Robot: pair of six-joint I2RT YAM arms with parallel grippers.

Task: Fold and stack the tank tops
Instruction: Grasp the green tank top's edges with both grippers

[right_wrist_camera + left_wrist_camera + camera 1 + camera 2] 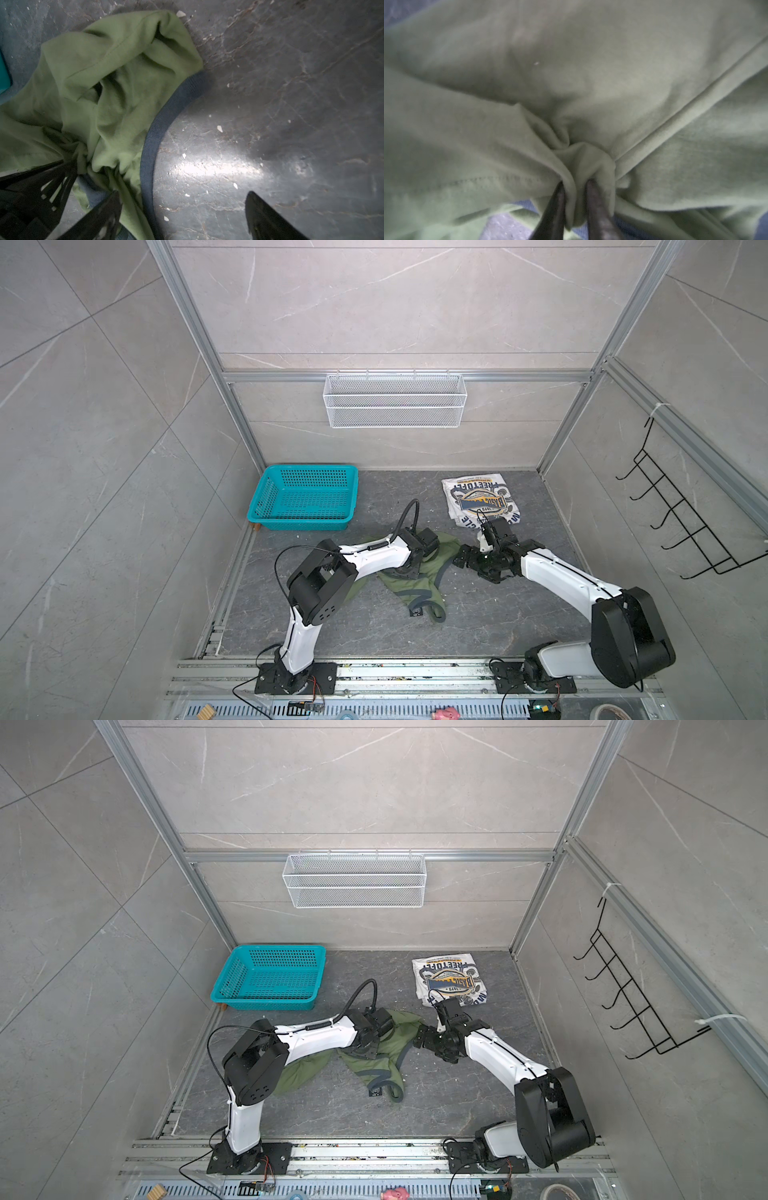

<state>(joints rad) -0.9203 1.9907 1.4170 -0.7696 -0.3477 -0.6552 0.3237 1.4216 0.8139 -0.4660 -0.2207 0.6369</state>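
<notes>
We list: white tank top (478, 497) folded at the back; olive tank top (415, 585) crumpled, a bunch pinched in our left gripper (576, 182); right gripper (182, 195) wide, empty; stacking pending.

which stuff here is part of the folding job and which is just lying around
Part of the job: olive green cloth tank top with dark trim, crumpled; white cloth tank top with blue-and-yellow print, folded.
Just lying about: teal plastic basket; white wire mesh wall basket; black wire hook rack.
</notes>
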